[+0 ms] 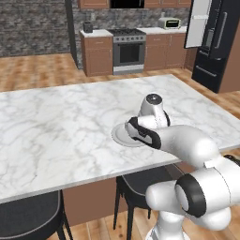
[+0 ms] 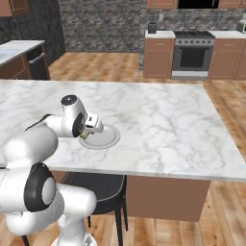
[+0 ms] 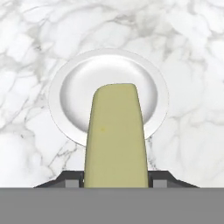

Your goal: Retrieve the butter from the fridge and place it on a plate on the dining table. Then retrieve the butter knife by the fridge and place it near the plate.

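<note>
My gripper (image 3: 116, 180) is shut on the butter (image 3: 114, 135), a pale yellow-olive stick that points out over the plate (image 3: 72, 94). The round light-grey plate (image 1: 121, 136) lies on the marble dining table (image 1: 56, 122) near its front edge. From the right base view, the gripper (image 2: 86, 135) hangs just above the left rim of the plate (image 2: 104, 138), with a bit of butter (image 2: 84, 136) showing below the hand. The black fridge (image 1: 213, 47) stands at the back right with its upper door open. The butter knife is out of view.
Dark stools (image 1: 28, 215) (image 1: 140, 185) are tucked under the table's near edge. A stove (image 1: 127, 49) and brown cabinets line the back wall. The marble top (image 2: 168, 120) stretches wide to the right of the plate.
</note>
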